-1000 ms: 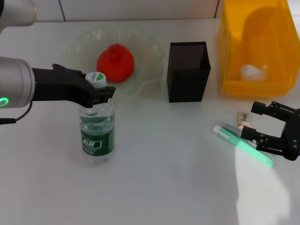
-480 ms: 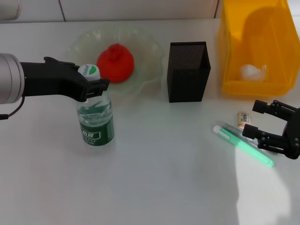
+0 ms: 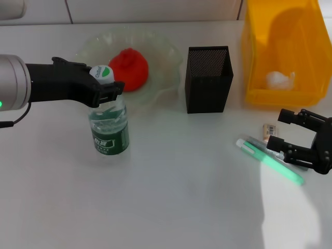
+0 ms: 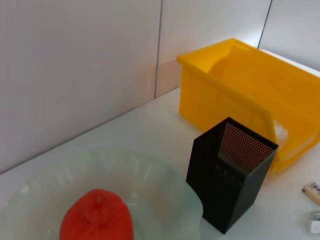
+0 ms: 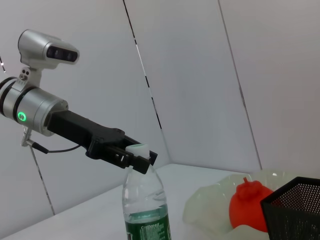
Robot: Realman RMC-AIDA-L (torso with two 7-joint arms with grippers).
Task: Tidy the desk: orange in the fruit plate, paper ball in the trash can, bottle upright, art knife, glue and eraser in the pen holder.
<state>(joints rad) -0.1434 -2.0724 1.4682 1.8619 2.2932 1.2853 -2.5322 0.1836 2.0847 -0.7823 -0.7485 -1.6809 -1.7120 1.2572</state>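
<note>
My left gripper (image 3: pixel 107 92) is shut on the neck of the bottle (image 3: pixel 110 128), which stands upright in front of the fruit plate (image 3: pixel 165 61). The right wrist view shows it too (image 5: pixel 145 210). The orange (image 3: pixel 128 69) lies in the plate. The paper ball (image 3: pixel 280 79) lies in the yellow trash can (image 3: pixel 282 31). The black pen holder (image 3: pixel 208 79) stands between plate and can. The eraser (image 3: pixel 268 132), the green glue (image 3: pixel 280 168) and the grey art knife (image 3: pixel 258 141) lie on the table at the right. My right gripper (image 3: pixel 278 129) is open just over them.
The trash can stands at the back right, close behind the right gripper. The left wrist view shows the orange (image 4: pixel 97 220), the pen holder (image 4: pixel 230 172) and the trash can (image 4: pixel 240 85) against a white wall.
My left gripper has carried the bottle back toward the plate, first slightly left and then slightly right. The right gripper has barely moved.
</note>
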